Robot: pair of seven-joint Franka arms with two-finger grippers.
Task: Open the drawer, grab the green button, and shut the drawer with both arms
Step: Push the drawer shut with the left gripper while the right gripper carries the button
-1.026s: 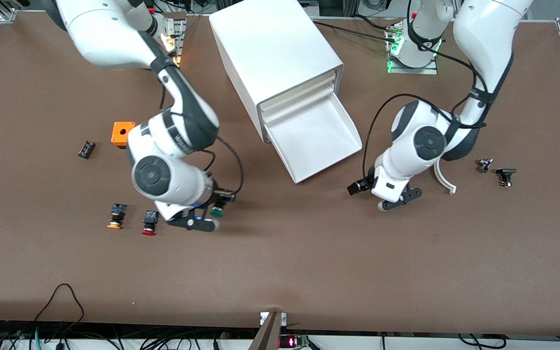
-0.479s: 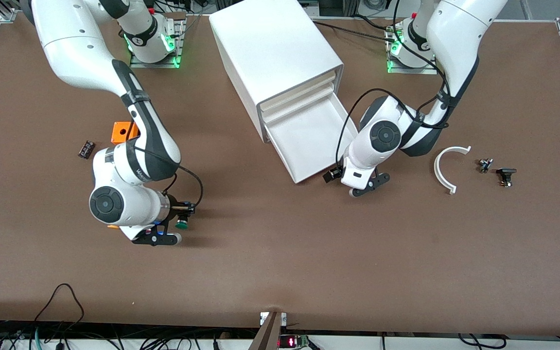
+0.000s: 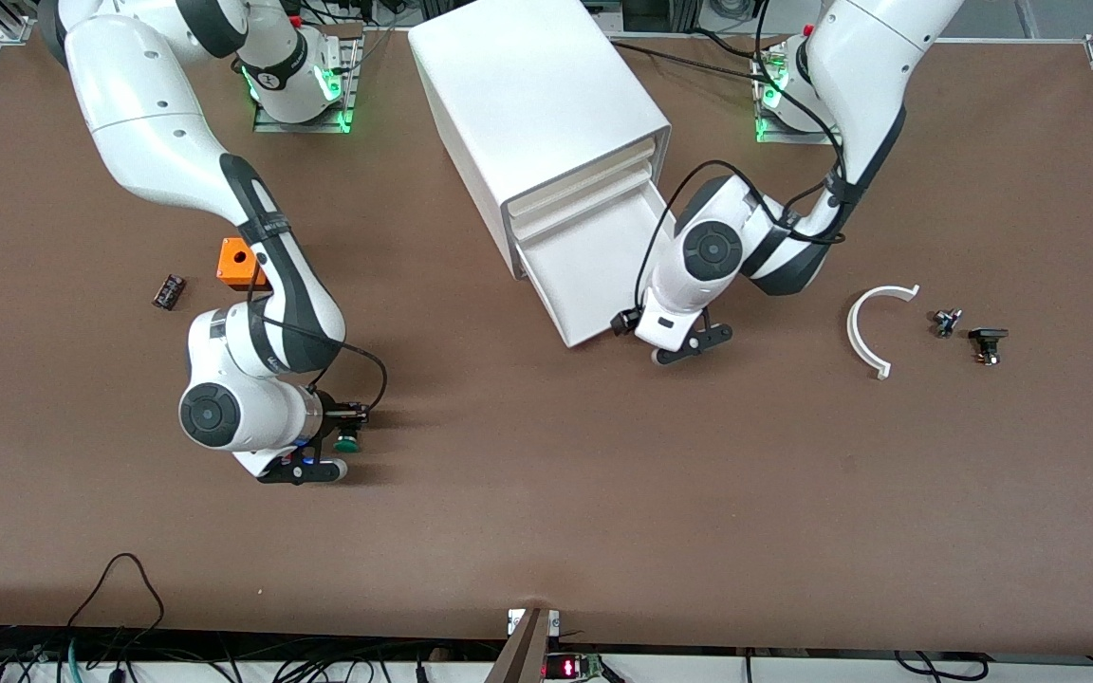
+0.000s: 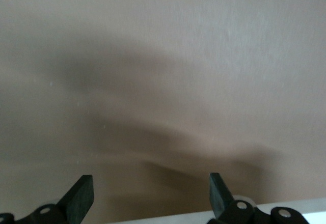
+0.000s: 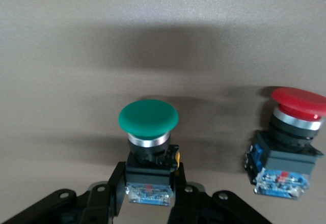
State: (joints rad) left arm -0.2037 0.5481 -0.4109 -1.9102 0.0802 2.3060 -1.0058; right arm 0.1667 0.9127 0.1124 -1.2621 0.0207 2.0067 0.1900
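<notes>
I see the right gripper (image 3: 330,446) pinching the green button (image 5: 148,117) by its black body, over the table (image 3: 546,531) at about seven o'clock from the cabinet (image 3: 527,104). A red button (image 5: 293,132) lies just beside it. The drawer (image 3: 594,275) sits pulled out. The left gripper (image 4: 150,196), fingers spread, is by the drawer's front corner, at five o'clock from the cabinet.

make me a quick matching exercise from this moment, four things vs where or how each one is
Things:
1. green button
2. lowest drawer
3. left tool
4. red button

States:
a. pulled out
b. open, at the drawer's front edge
c. lying on the table
d. clamped in the right tool

Pairs: 1-d, 2-a, 3-b, 4-c
</notes>
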